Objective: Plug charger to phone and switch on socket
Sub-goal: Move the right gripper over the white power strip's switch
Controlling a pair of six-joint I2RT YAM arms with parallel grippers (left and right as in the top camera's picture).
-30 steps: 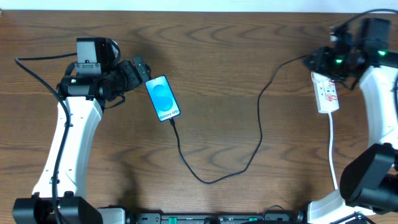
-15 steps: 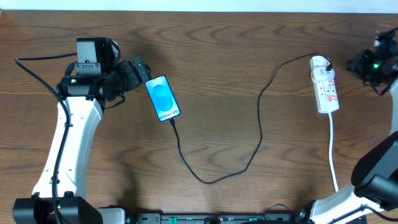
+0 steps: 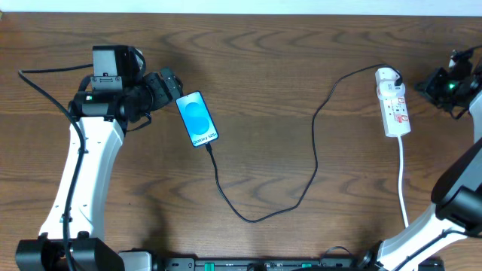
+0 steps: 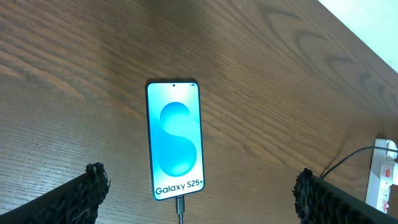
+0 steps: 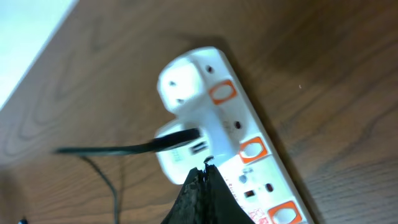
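Two tools: left tool (image 3: 172, 83) spread beside phone (image 3: 197, 119); right tool (image 5: 200, 186) closed near socket (image 3: 395, 111).

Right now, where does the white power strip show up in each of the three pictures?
Overhead: the power strip lies at the right, near the top.
Left wrist: only one end of the power strip peeks in at the lower right edge.
Right wrist: the power strip fills the middle, seen close.
Shared landmark: the black cable running into its end.
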